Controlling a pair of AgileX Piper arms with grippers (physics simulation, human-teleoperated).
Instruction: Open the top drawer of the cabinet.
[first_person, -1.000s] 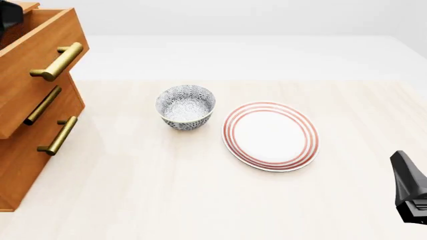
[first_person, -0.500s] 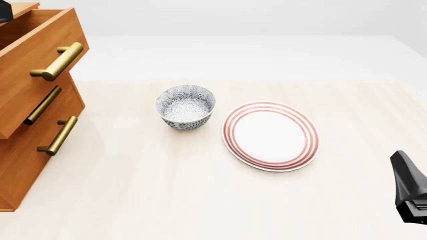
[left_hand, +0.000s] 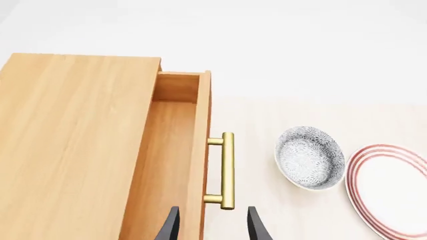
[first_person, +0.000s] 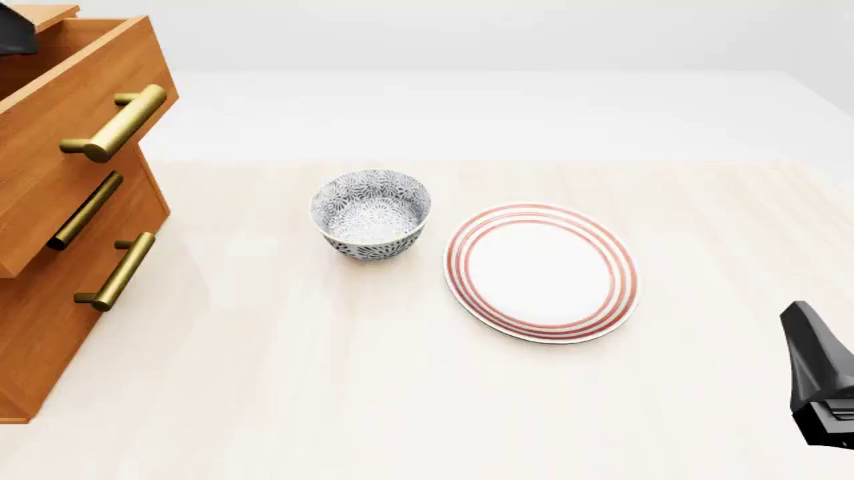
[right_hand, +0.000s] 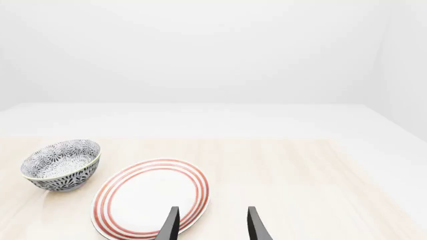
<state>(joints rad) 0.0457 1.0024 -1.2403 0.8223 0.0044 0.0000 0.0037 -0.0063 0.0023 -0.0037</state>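
The orange-brown cabinet stands at the table's left edge. Its top drawer is pulled out beyond the two lower ones, and its brass bar handle is free. From the left wrist view I look down on the cabinet top, the drawer's bare inside and the handle. My left gripper hovers above the drawer front, open, holding nothing. Only a black sliver of the left arm shows in the front view's top left corner. My right gripper is open and far to the right.
A blue-patterned bowl sits mid-table, with a red-ringed white plate just to its right. Both lie between the cabinet and the right arm's black body at the near right edge.
The black part of the left arm in the top left corner has shrunk back toward the corner. The drawer, bowl, plate and right arm have not moved.
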